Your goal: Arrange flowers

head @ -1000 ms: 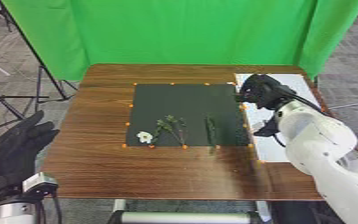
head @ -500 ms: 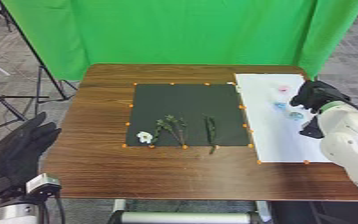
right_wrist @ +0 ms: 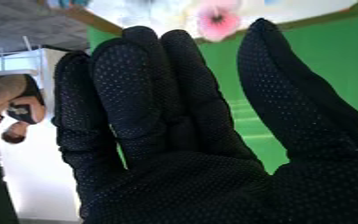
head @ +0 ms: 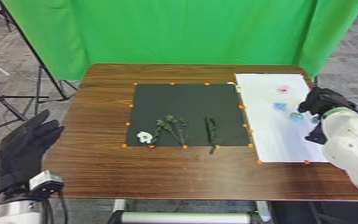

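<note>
I hold my right hand [head: 328,102], fingers straight, near what look like blue flowers [head: 296,116] on the white sheet [head: 278,142]; my left hand's [head: 23,150] fingers extend beside the tabletop [head: 140,175].

From where I stand in the room, I can read no text, label, brand, number or sign on anything here

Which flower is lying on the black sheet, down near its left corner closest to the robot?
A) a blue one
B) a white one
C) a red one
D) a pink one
B: a white flower lies at the near left corner of the black sheet, while the pink flower is on the white sheet.
</note>
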